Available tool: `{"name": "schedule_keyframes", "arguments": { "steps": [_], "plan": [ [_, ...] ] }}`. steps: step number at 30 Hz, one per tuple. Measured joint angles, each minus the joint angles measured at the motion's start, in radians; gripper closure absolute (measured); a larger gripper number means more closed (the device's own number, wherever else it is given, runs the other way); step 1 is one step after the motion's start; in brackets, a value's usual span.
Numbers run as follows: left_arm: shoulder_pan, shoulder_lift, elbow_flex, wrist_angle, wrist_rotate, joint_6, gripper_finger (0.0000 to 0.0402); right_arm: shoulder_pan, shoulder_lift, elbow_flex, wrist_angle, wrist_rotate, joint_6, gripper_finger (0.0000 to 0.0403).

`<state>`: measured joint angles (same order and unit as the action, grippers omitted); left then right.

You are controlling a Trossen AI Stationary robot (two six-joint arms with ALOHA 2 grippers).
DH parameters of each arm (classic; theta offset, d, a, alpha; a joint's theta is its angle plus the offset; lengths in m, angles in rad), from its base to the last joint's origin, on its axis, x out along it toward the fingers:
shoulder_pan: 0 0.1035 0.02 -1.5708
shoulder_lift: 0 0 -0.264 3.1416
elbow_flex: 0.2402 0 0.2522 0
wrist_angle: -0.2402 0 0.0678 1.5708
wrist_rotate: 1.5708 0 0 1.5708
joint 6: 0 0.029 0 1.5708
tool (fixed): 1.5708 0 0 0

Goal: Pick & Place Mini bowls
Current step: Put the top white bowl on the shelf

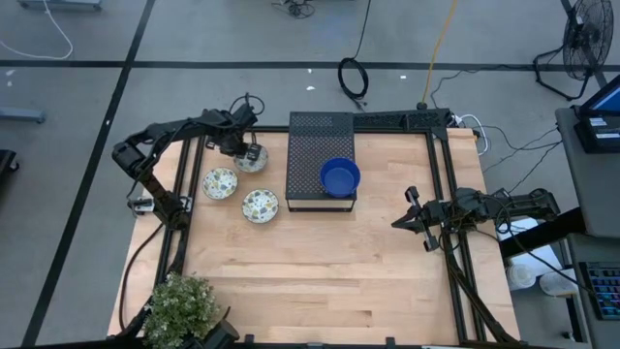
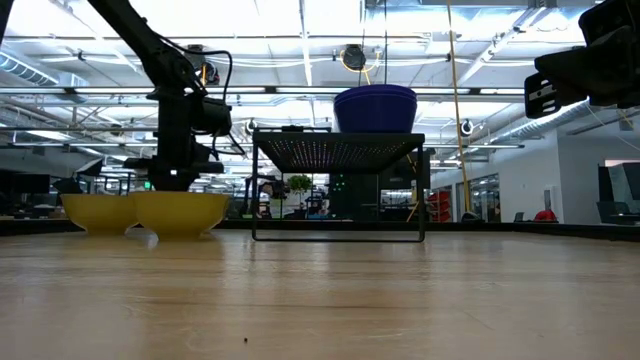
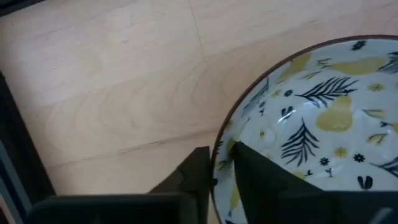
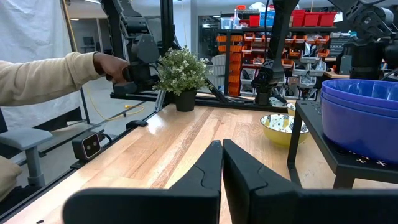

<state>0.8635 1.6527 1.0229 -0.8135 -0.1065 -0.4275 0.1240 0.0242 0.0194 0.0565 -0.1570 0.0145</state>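
Pale wooden planks make up the desk (image 1: 320,262), framed by dark rails; near its far edge stands a black perforated metal box (image 1: 321,155), and on the box's top, toward its right front corner, sits a stack of glossy blue round mini bowls (image 1: 340,177), which the right wrist view shows as at least two nested rims; three cream-white mini bowls with a speckled green-yellow leaf-and-fruit pattern lie to the left of the box, one (image 1: 220,182) farthest left, one (image 1: 260,205) nearer the front just beside the box, and one (image 1: 252,158) farther back; the left hand (image 1: 244,152) is down at this rear patterned bowl, its dark fingers (image 3: 199,171) closed to a narrow gap with the bowl's brown-edged rim between them but not yet pinched, one finger outside the wall and one inside; the right hand (image 1: 412,215) hangs above the desk's right side, well apart from every bowl, its two fingers pressed together on nothing; a small leafy potted plant (image 1: 179,305) stands at the desk's front left corner; beyond it, a person's cream sleeve (image 4: 43,78) reaches toward dark equipment.
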Motion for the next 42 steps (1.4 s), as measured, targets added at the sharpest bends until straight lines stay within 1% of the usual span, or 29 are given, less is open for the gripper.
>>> {"name": "schedule_keyframes", "arguments": {
  "steps": [3, 6, 8, 13, 16, 18, 24, 26, 28, 33, 37, 39, 42],
  "plan": [
    [0.000, -0.004, 0.004, 0.002, 0.011, 0.001, 0.0360, 0.000, 0.000, 0.000, 0.000, 0.000, 0.000, 0.0403],
    [0.000, -0.006, 0.006, 0.005, 0.018, 0.002, 0.0374, 0.000, 0.000, 0.000, 0.000, 0.000, 0.000, 0.0403],
    [-0.001, -0.006, 0.006, 0.005, 0.017, 0.003, 0.0371, 0.000, 0.000, 0.000, 0.000, 0.000, 0.000, 0.0403],
    [0.000, 0.002, 0.000, -0.001, -0.002, 0.004, 0.0332, 0.000, 0.000, 0.000, 0.000, 0.000, 0.000, 0.0403],
    [-0.001, 0.002, 0.000, -0.002, -0.006, 0.004, 0.0322, 0.000, 0.000, 0.000, 0.000, 0.000, 0.000, 0.0403],
    [-0.002, 0.002, 0.000, -0.002, -0.006, 0.003, 0.0325, 0.000, 0.000, 0.000, 0.000, 0.000, 0.000, 0.0403],
    [-0.002, -0.003, 0.002, 0.003, 0.010, 0.001, 0.0359, 0.000, 0.000, 0.000, 0.000, 0.000, 0.000, 0.0403],
    [-0.002, -0.004, 0.003, 0.004, 0.012, 0.001, 0.0364, 0.000, 0.000, 0.000, 0.000, 0.000, 0.000, 0.0403],
    [-0.002, -0.003, 0.003, 0.004, 0.011, 0.001, 0.0360, 0.000, 0.000, 0.000, 0.000, 0.000, 0.000, 0.0403],
    [-0.002, 0.002, -0.001, -0.002, 0.000, 0.002, 0.0329, 0.000, 0.000, 0.000, 0.000, 0.000, 0.000, 0.0403],
    [-0.002, 0.002, -0.001, -0.002, -0.002, 0.005, 0.0325, 0.000, 0.000, 0.000, 0.000, 0.000, 0.000, 0.0403],
    [-0.002, 0.002, -0.001, -0.002, -0.001, 0.007, 0.0335, 0.000, 0.000, 0.000, 0.000, 0.000, 0.000, 0.0403],
    [-0.001, -0.003, 0.002, 0.003, 0.013, 0.006, 0.0364, 0.000, 0.000, 0.000, 0.000, 0.000, 0.000, 0.0403]
  ]
}}
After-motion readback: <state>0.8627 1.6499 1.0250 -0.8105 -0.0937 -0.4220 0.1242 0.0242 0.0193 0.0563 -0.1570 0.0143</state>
